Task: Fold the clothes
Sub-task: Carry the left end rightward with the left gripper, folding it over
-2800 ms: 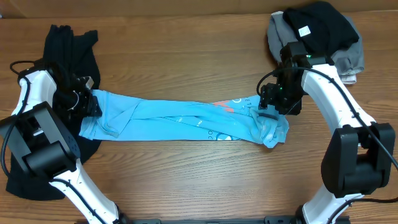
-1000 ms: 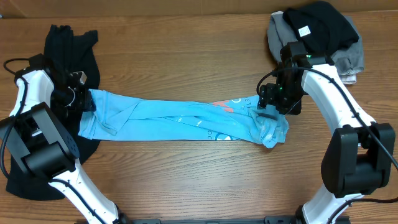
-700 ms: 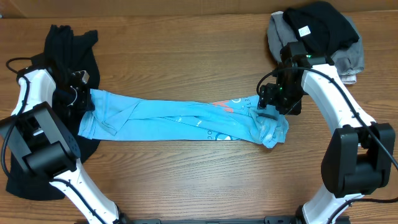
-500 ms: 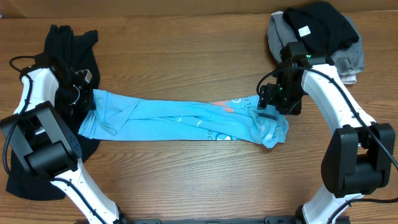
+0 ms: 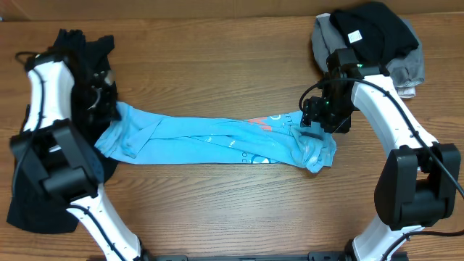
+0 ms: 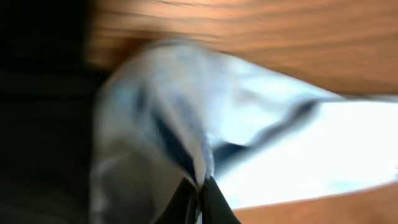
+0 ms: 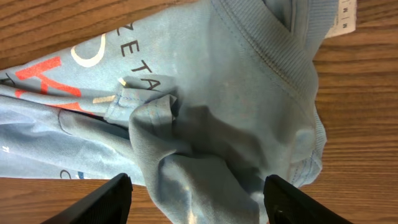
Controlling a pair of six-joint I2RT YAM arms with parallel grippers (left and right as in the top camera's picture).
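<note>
The light blue T-shirt (image 5: 210, 138) lies stretched in a long band across the table, white and red print showing near its right end. My left gripper (image 5: 110, 110) is shut on the shirt's left end. In the blurred left wrist view its fingertips (image 6: 200, 190) pinch a fold of the blue cloth (image 6: 280, 143). My right gripper (image 5: 313, 130) hovers over the bunched collar end. Its fingers (image 7: 106, 199) stand open on either side of a raised fold of shirt (image 7: 236, 81). The long black garment (image 5: 76, 51) lies under my left arm.
A pile of grey and black garments (image 5: 370, 36) sits at the far right corner, just behind my right arm. Bare wooden table (image 5: 217, 65) shows beyond and in front of the shirt. A white label (image 7: 345, 15) sticks out at the collar.
My left gripper has shut on the shirt's left end and moved toward the far edge, drawing that corner with it. The right arm has stayed in place.
</note>
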